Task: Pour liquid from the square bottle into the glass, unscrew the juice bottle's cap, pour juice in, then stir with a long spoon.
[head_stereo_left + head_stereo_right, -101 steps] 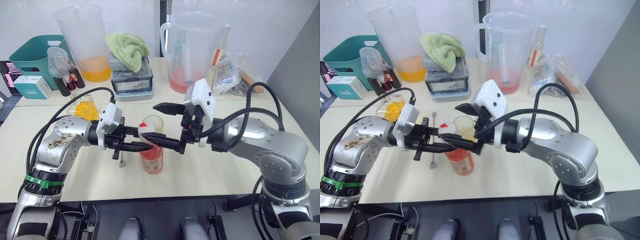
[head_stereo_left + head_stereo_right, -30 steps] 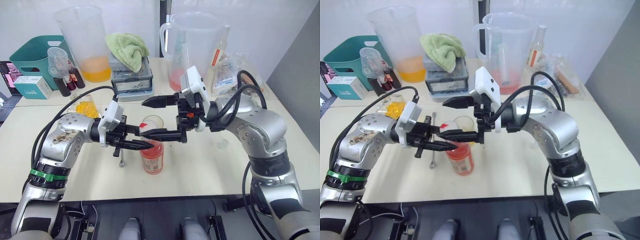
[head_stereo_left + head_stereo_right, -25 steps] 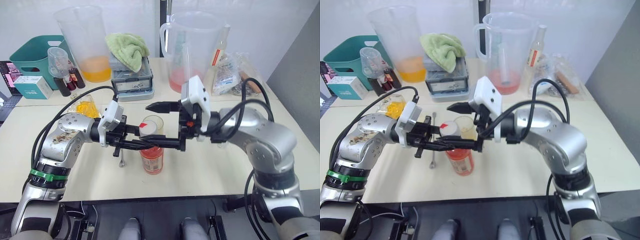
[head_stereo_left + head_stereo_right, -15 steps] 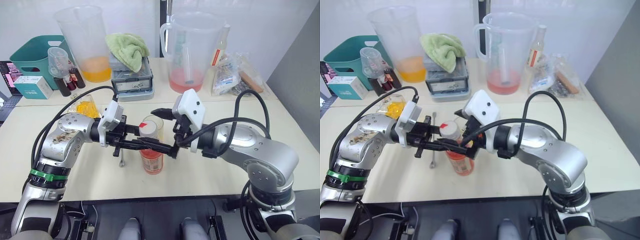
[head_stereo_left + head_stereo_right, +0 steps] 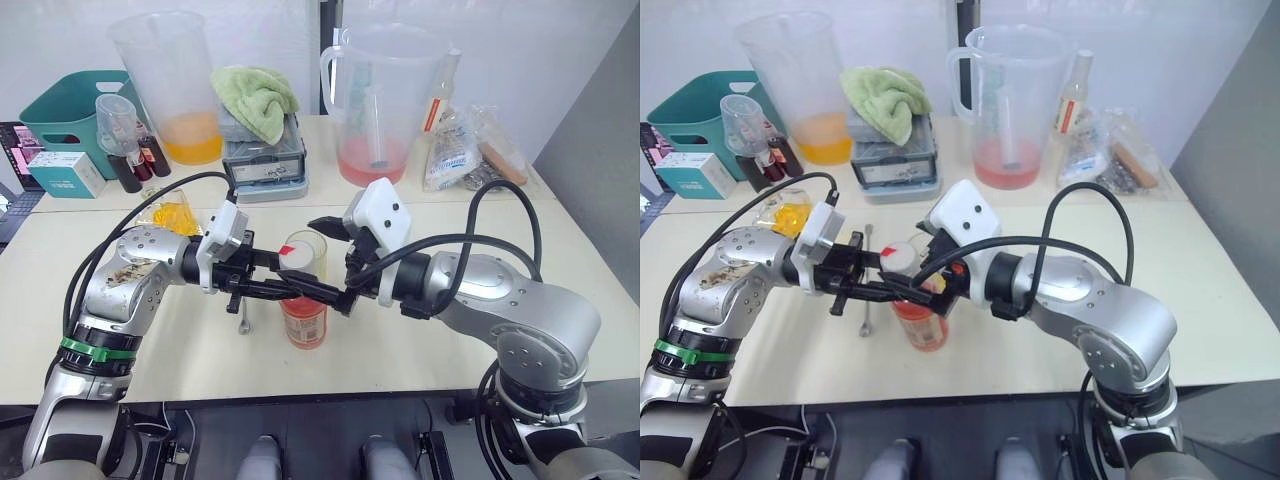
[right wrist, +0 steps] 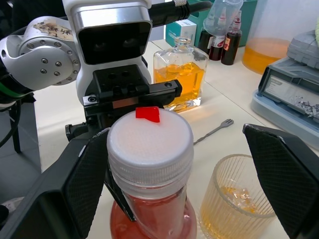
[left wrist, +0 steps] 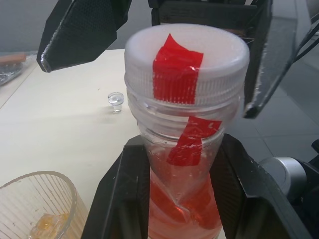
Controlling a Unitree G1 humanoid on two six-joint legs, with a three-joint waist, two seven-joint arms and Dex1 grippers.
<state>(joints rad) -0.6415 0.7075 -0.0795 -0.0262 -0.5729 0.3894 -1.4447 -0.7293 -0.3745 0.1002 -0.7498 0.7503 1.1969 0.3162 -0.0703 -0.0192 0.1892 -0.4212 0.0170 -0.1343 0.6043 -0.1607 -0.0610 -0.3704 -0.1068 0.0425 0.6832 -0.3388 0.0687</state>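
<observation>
The juice bottle stands on the table, pink-red juice inside, with my left gripper shut on its neck just under the cap. The cap is white with a red mark and sits on the bottle. My right gripper is open, its jaws wide on either side of the cap without touching it. The glass stands just behind the bottle, holding a little amber liquid. To the left is the square bottle, with orange liquid in it. The long spoon lies on the table under my left arm.
Two big pitchers stand at the back, with a green cloth on a grey box between them. A teal basket and dark vials are back left, bags back right. A small clear stopper lies on the table.
My right arm has dropped lower and swung its open gripper in around the cap. The left gripper and the bottle have stayed put.
</observation>
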